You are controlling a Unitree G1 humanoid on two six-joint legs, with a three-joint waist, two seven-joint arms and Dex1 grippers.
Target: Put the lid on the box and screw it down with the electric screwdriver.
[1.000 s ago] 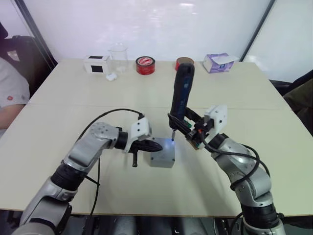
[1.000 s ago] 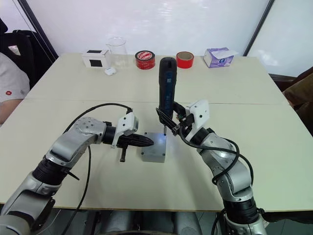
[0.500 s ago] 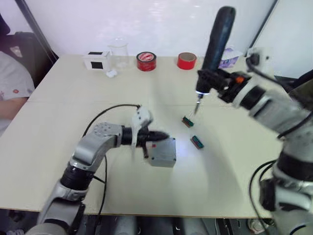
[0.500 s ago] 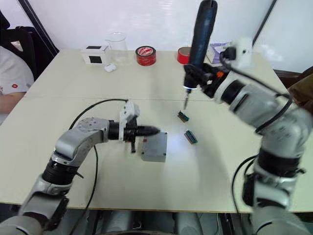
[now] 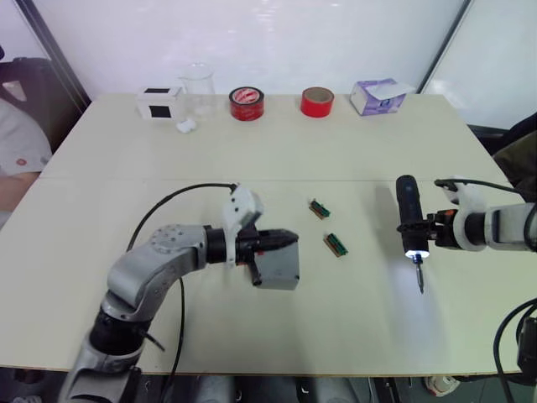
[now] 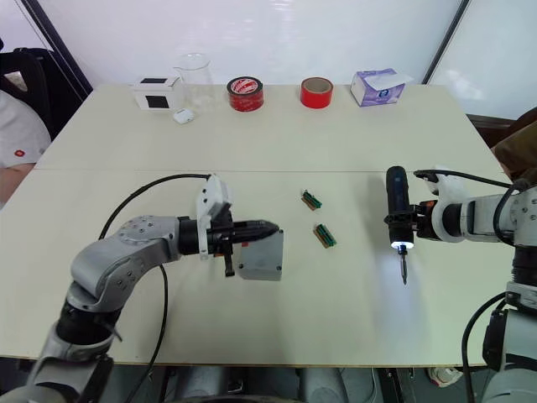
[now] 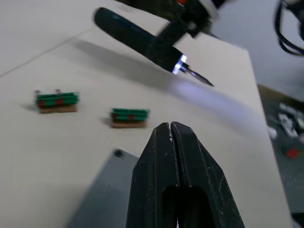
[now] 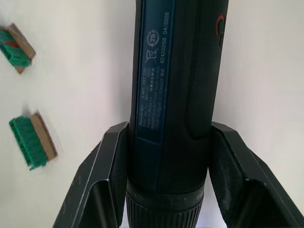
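Observation:
The grey box stands near the table's middle, and the flat grey lid covers its top, a screw hole showing at one corner. My left gripper is shut and empty, with its fingers reaching across over the box's top toward its right edge. Off to the right, my right gripper is shut on the black electric screwdriver. The tool hangs low over the table, well apart from the box. Its tip light is on and its bit points toward the front edge.
Two small green terminal blocks lie between the box and the screwdriver. Along the back edge stand a white box with a black square, a glass beaker, two red tape rolls and a tissue box. A person sits at far left.
My right arm lifted the screwdriver off the box, swung it high, then brought it down low at the right. The left gripper stayed at the box, which stayed where it was.

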